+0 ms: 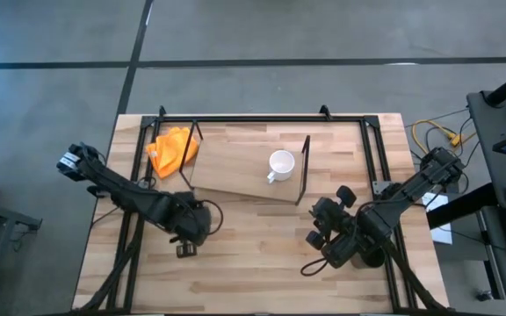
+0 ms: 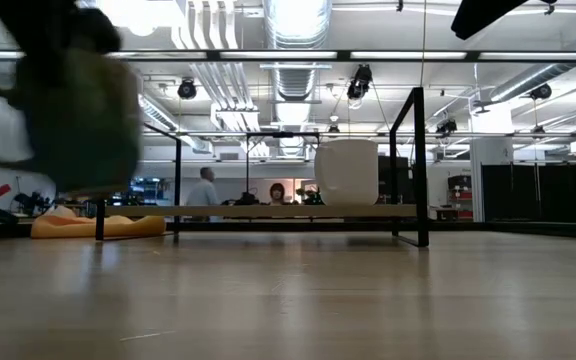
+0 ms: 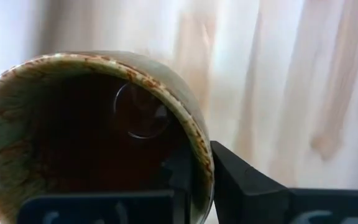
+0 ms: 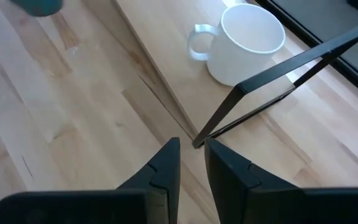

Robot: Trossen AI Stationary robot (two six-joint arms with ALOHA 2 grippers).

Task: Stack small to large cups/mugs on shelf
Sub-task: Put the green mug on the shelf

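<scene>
The small white mug [image 1: 279,164] stands upright on the light-wood shelf [image 1: 235,167], near its right wire frame; it also shows in the right wrist view [image 4: 250,40] and the low view [image 2: 346,170]. My left gripper [image 1: 189,230] is over the table, near the shelf's left front corner, and is shut on the green mug [image 3: 86,137] with a brown rim, which fills the low view's upper left [image 2: 68,110]. My right gripper [image 4: 191,152] hangs part open over the table, just off the shelf's right front corner [image 4: 194,143]. The dark grey-black mug is partly visible under my right arm in the high view. My left gripper holds the green mug by its rim [image 3: 201,155]. One finger is inside the mug and the other finger [image 3: 241,180] is outside against the wall. In the low view the mug hangs lifted clear of the table.
An orange cloth [image 1: 172,147] lies at the shelf's left end. Black wire frames [image 1: 306,167] stand at both ends of the shelf. A black rail frame runs round the tabletop. Bare wood lies between the two arms at the near side [image 1: 253,254]. People show far behind in the low view.
</scene>
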